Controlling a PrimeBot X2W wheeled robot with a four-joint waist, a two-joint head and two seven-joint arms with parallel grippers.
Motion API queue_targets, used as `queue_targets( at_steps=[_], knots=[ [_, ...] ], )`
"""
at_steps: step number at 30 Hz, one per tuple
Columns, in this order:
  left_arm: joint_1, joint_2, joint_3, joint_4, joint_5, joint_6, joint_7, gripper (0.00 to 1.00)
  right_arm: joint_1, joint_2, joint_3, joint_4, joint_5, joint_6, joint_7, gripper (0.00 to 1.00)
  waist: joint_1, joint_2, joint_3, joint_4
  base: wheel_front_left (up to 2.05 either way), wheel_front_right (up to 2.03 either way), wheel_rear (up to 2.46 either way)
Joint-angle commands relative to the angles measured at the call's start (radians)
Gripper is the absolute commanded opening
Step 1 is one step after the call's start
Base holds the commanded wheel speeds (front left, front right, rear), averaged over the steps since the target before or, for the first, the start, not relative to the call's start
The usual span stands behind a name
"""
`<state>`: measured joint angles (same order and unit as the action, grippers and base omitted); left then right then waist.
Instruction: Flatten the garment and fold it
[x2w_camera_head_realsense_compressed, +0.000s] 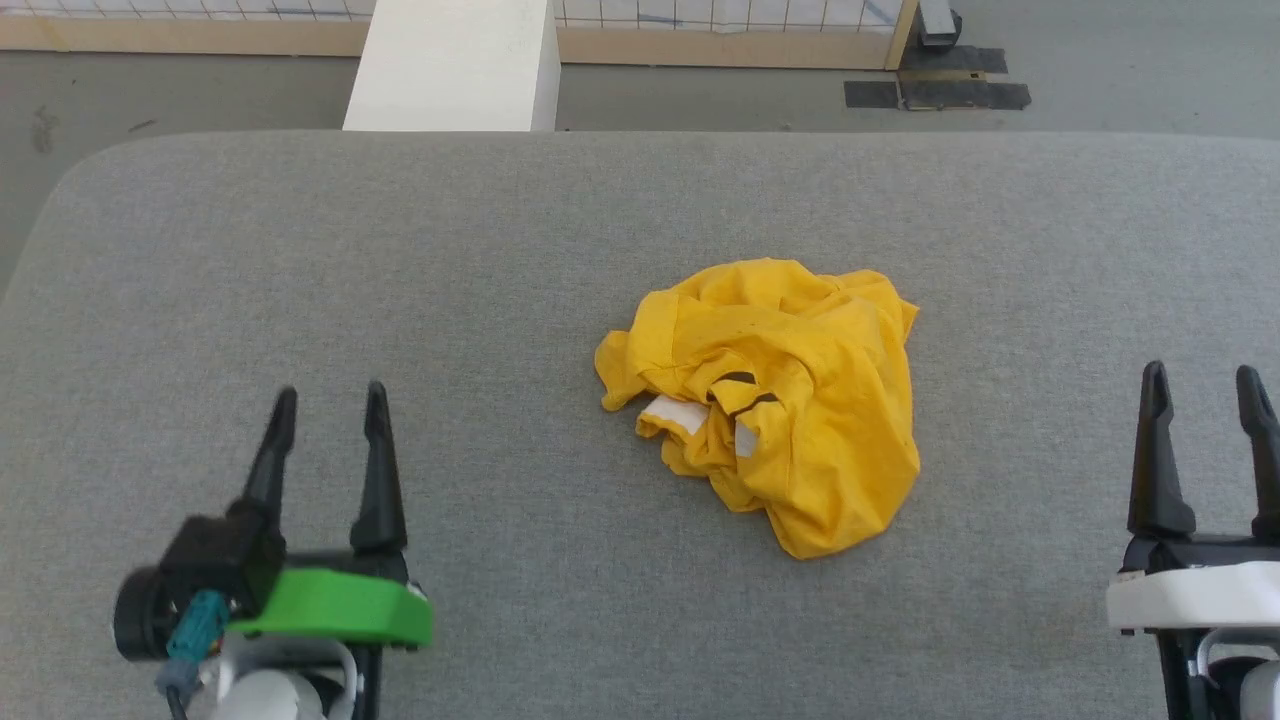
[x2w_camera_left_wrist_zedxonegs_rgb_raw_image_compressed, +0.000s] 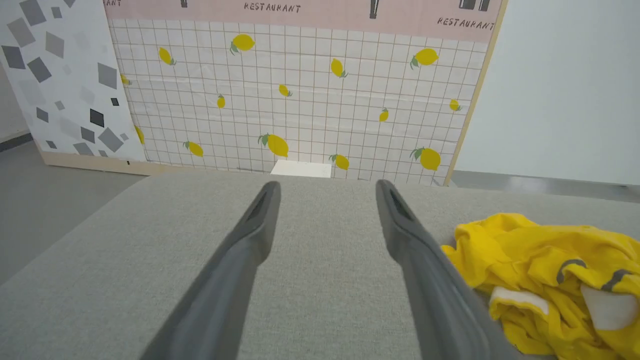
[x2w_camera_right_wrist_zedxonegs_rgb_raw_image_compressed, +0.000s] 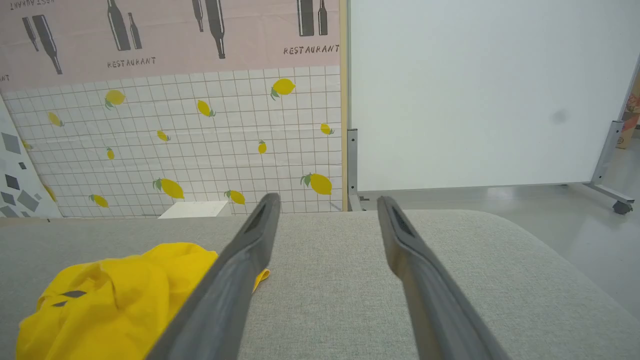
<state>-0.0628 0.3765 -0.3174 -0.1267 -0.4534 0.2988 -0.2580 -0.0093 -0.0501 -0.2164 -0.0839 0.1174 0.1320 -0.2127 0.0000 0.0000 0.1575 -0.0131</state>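
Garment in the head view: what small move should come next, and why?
Probably bring the left tool toward the left edge of the garment to pinch a fold: it lies crumpled in a heap, and this tool and the right tool both stand open, apart from it.

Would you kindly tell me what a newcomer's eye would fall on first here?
The bright yellow garment, crumpled in a heap on the grey padded surface, stands out first. The left gripper and right gripper are open on either side, clear of it. Behind stands a lemon-printed panel.
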Motion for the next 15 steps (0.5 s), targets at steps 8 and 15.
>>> queue_targets(
  at_steps=[8, 15],
  knots=[
    [0.033, -0.111, 0.067, 0.016, 0.076, -0.094, -0.004, 1.00, -0.022, 0.000, 0.002, 0.003, -0.022, -0.001, 0.023, 1.00, 0.0000, 0.0000, 0.005, 0.040, 0.00, 0.00, 0.00],
    [0.016, -0.169, 0.116, 0.031, 0.125, -0.147, -0.004, 1.00, -0.187, -0.002, 0.054, -0.051, -0.075, -0.001, 0.204, 1.00, 0.0000, 0.0000, 0.069, 0.067, 0.00, 0.00, 0.00]
  ],
)
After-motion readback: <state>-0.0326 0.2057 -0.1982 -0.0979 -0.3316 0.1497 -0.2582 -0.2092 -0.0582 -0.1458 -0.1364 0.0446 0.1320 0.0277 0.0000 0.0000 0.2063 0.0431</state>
